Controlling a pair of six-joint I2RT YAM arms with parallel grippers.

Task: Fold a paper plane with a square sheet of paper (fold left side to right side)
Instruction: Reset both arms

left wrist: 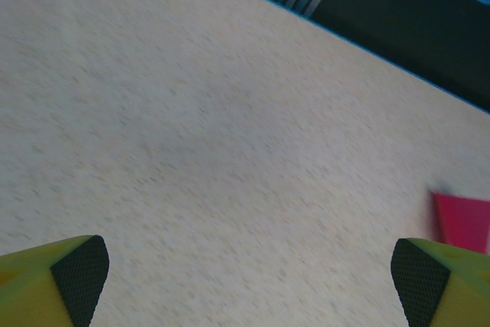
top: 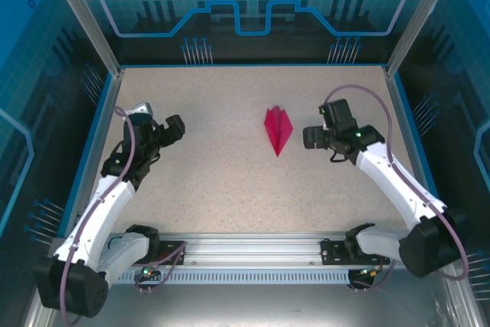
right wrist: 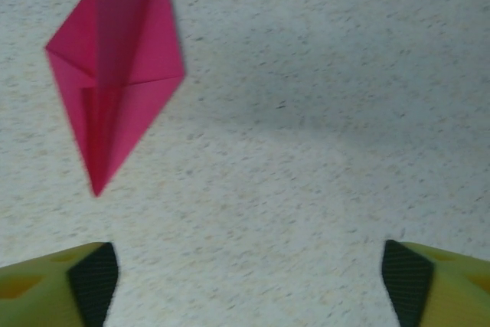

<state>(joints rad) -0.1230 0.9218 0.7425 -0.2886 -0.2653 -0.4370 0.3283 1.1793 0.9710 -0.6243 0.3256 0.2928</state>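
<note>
The paper plane (top: 278, 129) lies flat on the speckled table, a narrow magenta-pink kite shape with its sharp tip pointing toward the near edge. In the right wrist view the paper plane (right wrist: 115, 70) sits at the upper left, its centre crease showing. My right gripper (top: 312, 137) hovers just right of it, open, with bare table between the jaws (right wrist: 249, 285). My left gripper (top: 174, 128) is far to the left, also open over bare table (left wrist: 249, 285). A pink corner of the plane (left wrist: 463, 220) peeks in at the right edge of the left wrist view.
Blue-edged walls (top: 253, 65) ring the table, with metal posts at the back corners. An aluminium rail (top: 253, 249) carrying both arm bases runs along the near edge. Speckled tabletop (top: 230, 189) stretches between the arms.
</note>
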